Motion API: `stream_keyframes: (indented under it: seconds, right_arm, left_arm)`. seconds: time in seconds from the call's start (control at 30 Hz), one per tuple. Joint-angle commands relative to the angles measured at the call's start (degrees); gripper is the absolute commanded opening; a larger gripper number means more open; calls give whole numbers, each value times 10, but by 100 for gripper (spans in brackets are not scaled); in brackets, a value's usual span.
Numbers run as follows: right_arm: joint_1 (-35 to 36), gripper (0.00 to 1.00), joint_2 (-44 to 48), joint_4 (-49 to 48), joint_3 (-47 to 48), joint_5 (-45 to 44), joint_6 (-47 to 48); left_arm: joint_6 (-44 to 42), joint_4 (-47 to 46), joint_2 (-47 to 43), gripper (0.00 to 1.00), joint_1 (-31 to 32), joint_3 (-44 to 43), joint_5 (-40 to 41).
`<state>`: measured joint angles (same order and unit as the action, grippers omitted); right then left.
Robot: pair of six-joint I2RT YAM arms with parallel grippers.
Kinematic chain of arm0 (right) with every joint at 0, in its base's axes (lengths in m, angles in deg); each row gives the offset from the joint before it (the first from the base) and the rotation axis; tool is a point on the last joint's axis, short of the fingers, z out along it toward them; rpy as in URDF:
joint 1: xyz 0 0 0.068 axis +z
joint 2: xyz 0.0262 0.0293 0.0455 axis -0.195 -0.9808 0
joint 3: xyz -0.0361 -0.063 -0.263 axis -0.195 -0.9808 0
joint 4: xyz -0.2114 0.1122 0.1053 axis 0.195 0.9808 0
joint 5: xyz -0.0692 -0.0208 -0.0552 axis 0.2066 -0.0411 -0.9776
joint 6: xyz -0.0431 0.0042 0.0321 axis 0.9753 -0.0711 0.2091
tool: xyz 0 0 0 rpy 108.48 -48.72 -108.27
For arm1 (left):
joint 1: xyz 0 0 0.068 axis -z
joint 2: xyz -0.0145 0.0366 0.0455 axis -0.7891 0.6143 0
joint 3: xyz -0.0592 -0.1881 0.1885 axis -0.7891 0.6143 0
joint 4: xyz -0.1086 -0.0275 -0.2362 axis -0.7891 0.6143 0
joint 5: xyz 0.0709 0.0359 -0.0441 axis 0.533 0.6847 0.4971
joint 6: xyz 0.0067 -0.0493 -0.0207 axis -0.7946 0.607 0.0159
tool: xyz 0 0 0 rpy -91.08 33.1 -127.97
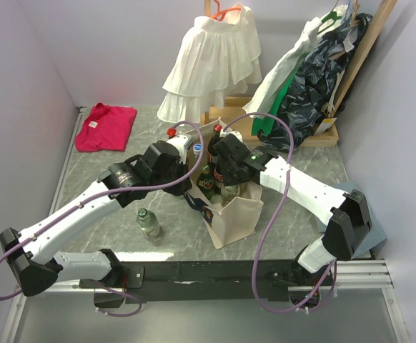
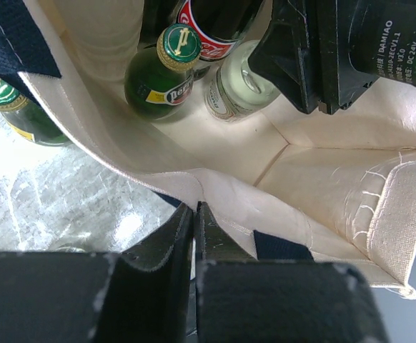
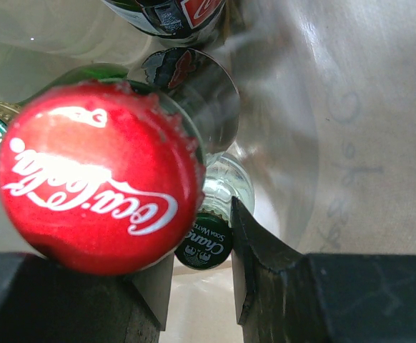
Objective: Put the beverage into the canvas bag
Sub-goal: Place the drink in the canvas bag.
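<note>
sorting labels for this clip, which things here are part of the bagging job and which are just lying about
Job: canvas bag; green bottle, cola bottle and clear bottle inside it; loose bottle beside it.
Lying about: pink cloth; white ruffled garment; hanging clothes.

Canvas bag [image 2: 322, 179] sits right in front of the left gripper [image 2: 194, 214]. Inside, ahead-left: Perrier bottle [image 2: 166, 78], Coca-Cola bottle [image 2: 211, 28] beyond it, Chang soda-water bottle [image 3: 206, 251] to their right (directly below the right gripper [image 3: 202, 234]). An outside bottle [image 2: 11, 107] stands beyond the bag wall, far left of the left gripper.
</note>
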<state>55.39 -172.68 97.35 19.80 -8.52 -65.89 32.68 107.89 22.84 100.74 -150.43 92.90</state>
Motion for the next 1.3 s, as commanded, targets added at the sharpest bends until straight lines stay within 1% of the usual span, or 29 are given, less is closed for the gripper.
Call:
stream_keyframes:
  seconds: [0.0,0.07,0.13,0.27,0.5,0.67,0.8,1.1,1.27]
  right_arm:
    - [2,37,7,-28,18,-37,-3]
    - [2,42,7,-27,21,-38,-3]
    - [2,43,9,-25,22,-39,-3]
    - [2,48,8,-24,29,-42,-3]
    - [2,50,10,-18,41,-45,-3]
    - [2,51,13,-14,47,-47,-3]
    - [2,53,17,-12,47,-50,-3]
    - [2,54,24,-7,53,-50,-3]
    - [2,57,38,-1,62,-42,-1]
  left_arm:
    - [-11,-11,-14,9,0,-9,25]
    - [-12,-11,-13,10,0,-10,26]
    - [-12,-11,-13,11,0,-10,26]
    - [-13,-11,-13,13,0,-12,26]
    - [-14,-10,-10,18,0,-16,27]
    - [-16,-9,-8,19,0,-17,29]
    - [-16,-11,-9,23,0,-16,30]
    - [-14,-10,-9,24,0,-14,33]
    - [-15,-8,-11,27,0,-15,37]
